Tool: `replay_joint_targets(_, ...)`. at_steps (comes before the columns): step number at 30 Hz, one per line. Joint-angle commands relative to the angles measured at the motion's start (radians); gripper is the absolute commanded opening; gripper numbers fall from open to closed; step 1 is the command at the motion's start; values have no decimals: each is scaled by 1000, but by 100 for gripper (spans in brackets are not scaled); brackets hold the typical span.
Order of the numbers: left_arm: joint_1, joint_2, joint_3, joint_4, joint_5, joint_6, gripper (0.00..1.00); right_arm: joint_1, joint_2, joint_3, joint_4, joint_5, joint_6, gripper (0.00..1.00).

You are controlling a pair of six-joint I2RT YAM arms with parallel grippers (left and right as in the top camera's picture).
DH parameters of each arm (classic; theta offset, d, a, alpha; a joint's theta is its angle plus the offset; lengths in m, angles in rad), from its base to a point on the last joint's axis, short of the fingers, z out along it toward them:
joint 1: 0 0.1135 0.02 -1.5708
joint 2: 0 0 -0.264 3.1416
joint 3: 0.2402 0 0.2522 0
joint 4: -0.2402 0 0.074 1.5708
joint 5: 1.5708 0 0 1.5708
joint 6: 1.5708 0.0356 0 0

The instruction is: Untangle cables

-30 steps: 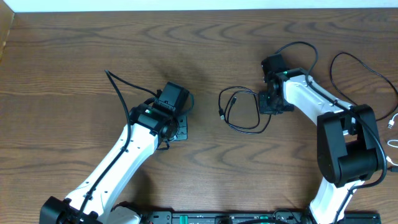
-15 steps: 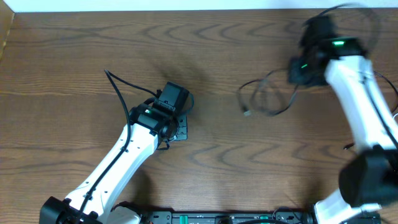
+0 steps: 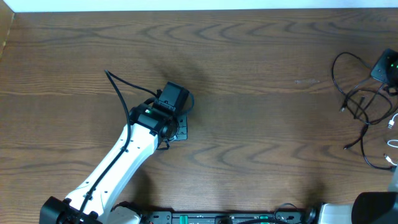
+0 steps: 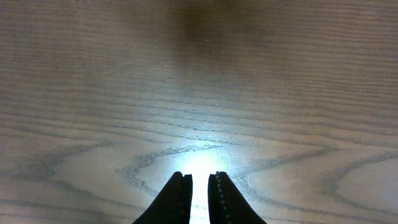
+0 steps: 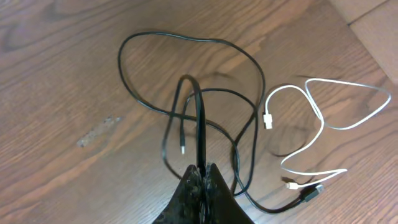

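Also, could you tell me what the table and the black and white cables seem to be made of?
Table: looks like wood or wood-look laminate, with brown grain and a slight sheen under the light. Black cables: probably plastic or rubber sheathing, smooth and matte, bending in loose loops. White cable: likely the same.

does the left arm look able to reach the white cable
Probably not: the white cable lies at the far right, near the right claw gripping a black cable; the left claw sits left of centre.

right arm (image 3: 386, 65) cut off, white cable (image 3: 392, 122) cropped
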State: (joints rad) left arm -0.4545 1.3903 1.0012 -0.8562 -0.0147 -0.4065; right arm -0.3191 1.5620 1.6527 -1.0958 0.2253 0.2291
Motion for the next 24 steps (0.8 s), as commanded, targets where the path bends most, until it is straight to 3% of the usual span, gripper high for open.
replay_joint_targets(1,0,-6,3,-3,-20,9,15,-37,27,-8,2,8,-10,1)
replay_joint_targets(7,0,-6,3,-2,-20,9,16,-109,40,-8,7,2,-10,1)
replay_joint_targets(9,0,-6,3,1,-20,9,16,-122,41,-8,8,-39,-10,34)
replay_joint_targets(10,0,-6,3,5,-20,9,16,-122,41,-8,8,-63,-10,41)
replay_joint_targets(12,0,-6,3,11,-19,9,16,-120,41,-8,9,-161,-40,47)
replay_joint_targets(14,0,-6,3,12,-20,9,22,-111,41,-9,5,-438,-107,53)
replay_joint_targets(18,0,-6,9,34,-20,14,25,-60,41,-13,-35,-671,-221,59)
replay_joint_targets(20,0,-6,79,37,-20,86,34,37,41,-13,-96,-698,-337,63)
replay_joint_targets(23,13,-6,175,29,-20,126,72,174,41,-27,-109,-578,-388,75)
replay_joint_targets(24,20,-6,183,25,-20,126,75,200,42,-35,-109,-533,-387,76)
